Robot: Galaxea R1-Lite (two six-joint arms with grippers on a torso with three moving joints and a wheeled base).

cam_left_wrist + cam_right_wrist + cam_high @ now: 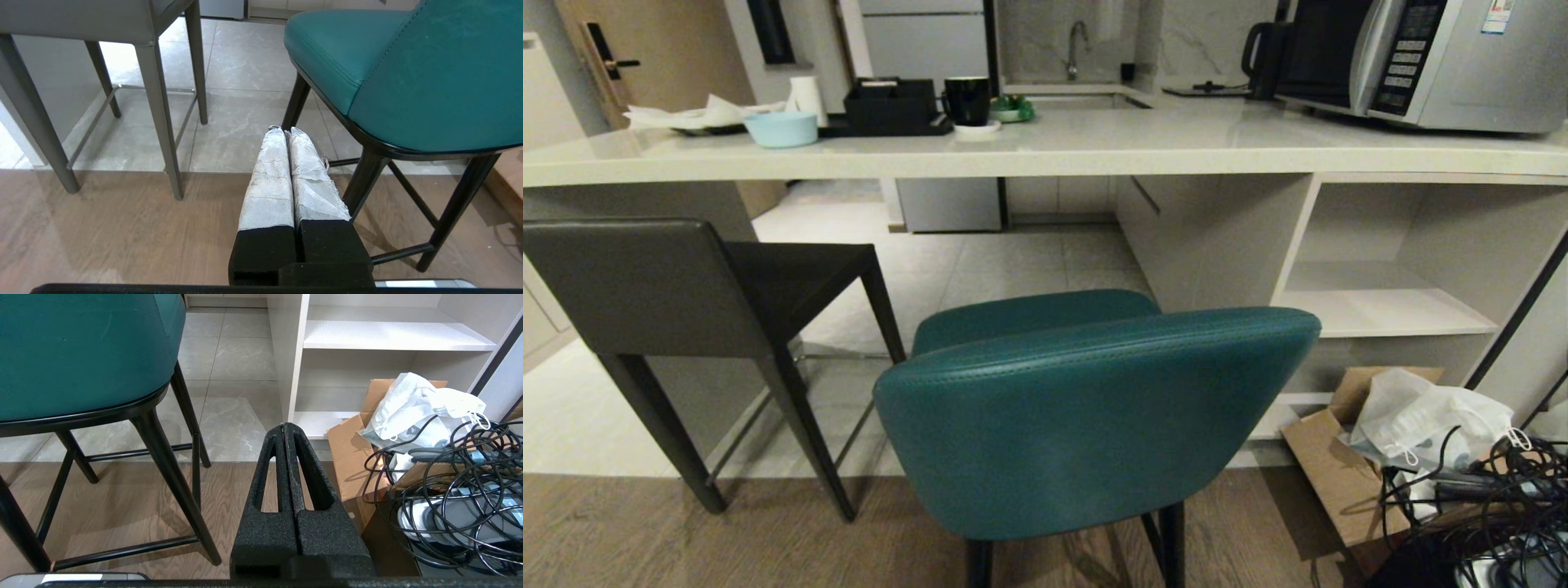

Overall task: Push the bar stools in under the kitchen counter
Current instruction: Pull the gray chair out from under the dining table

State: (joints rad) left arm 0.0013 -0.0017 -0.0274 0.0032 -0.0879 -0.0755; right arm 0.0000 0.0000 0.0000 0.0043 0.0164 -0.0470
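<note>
Squarely before the kitchen counter (pixel 1045 151) stood the teal stool (pixel 1094 408), pulled out from it, the grey stool (pixel 645 286) alongside. Both left gripper (pixel 286 131) and right gripper (pixel 284 426) were pressed together, empty. Pushing centrally on the backrest would probably avoid twisting.

Left tool (pixel 286 132) has fingers wrapped in crinkled silvery-white tape on black bases; right tool (pixel 284 428) is grainy black with triangular cut-outs.

The head camera looks forward and down, close behind the teal stool (pixel 1094 408). Each wrist camera looks past its closed gripper, low, sharing that stool between them.
</note>
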